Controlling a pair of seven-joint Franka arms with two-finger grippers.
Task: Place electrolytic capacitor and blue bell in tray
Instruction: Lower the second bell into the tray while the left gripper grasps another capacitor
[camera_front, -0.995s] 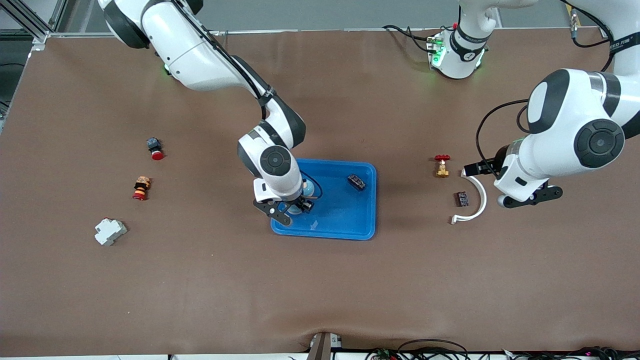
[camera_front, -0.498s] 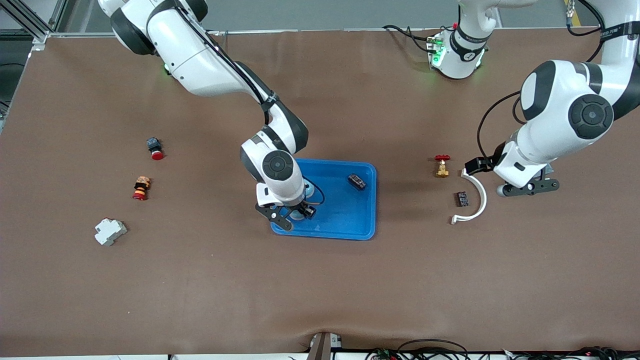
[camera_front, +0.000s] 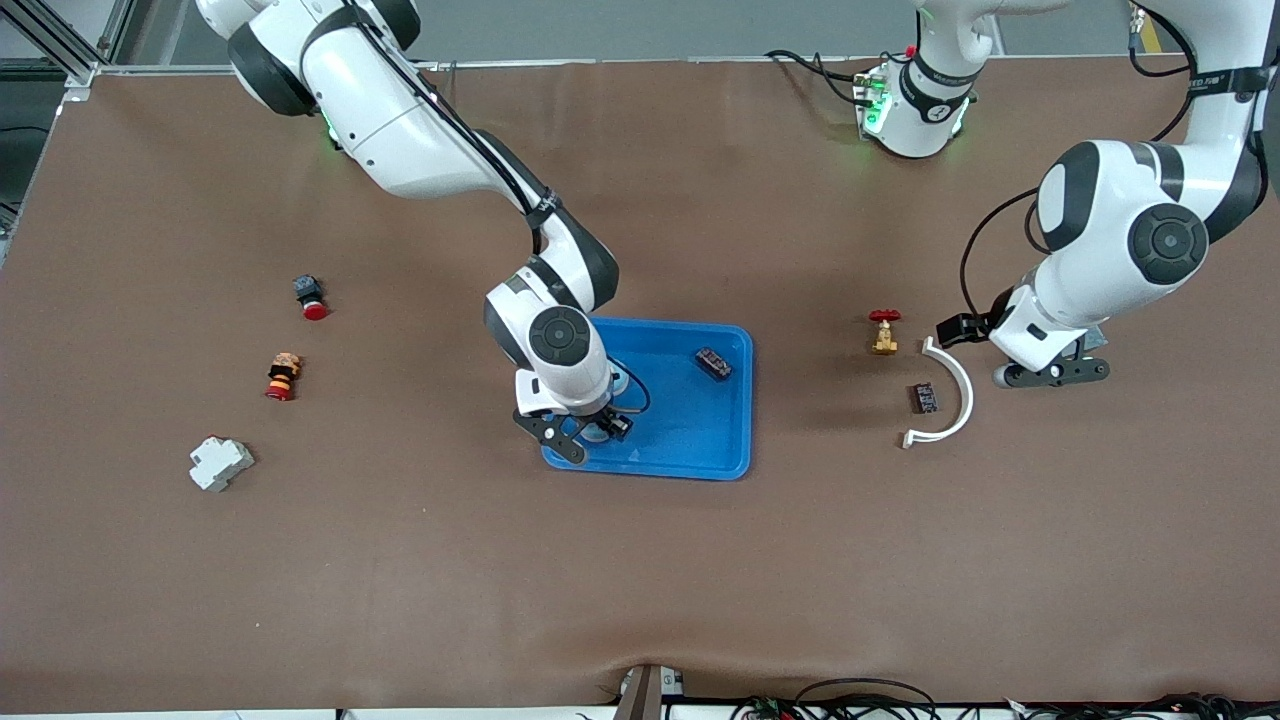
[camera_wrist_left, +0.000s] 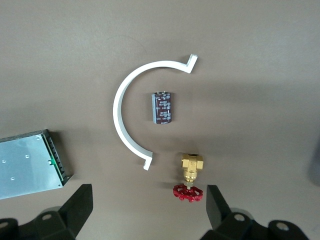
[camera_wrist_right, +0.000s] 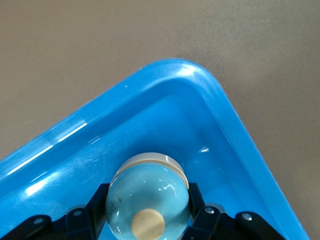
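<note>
1. Nearest the front camera: the right claw (camera_front: 590, 432) is low inside the tray (camera_front: 690, 455), at the corner toward the right arm's end. It is clenched on the blue bell (camera_wrist_right: 148, 197), fingers (camera_wrist_right: 95, 206) pressed on both flanks of the dome. My read: the bell is at its drop spot, release pending.
2. The grip is across the dome's widest part, likely because the smooth round shell would slip otherwise.
3. Farther in the same tray, near the rim toward the left arm's end, lies a small dark part (camera_front: 712, 363). Looks like a capacitor already delivered, but I can't confirm the type.
4. On the bare desk (camera_front: 640, 580) toward the left arm's end: an electrolytic capacitor (camera_wrist_left: 162, 108) sits inside the curve of a white arc bracket (camera_wrist_left: 125, 125), not touching it. Brass valve with red handwheel (camera_wrist_left: 190, 175) is just beside the bracket's end.
5. The left claw (camera_wrist_left: 149, 205) is above that cluster, released, fingers spread wide. Probably coming down to grab the capacitor.
6. A grey metal box (camera_wrist_left: 30, 162) sits near the bracket, irrelevant to the task.
</note>
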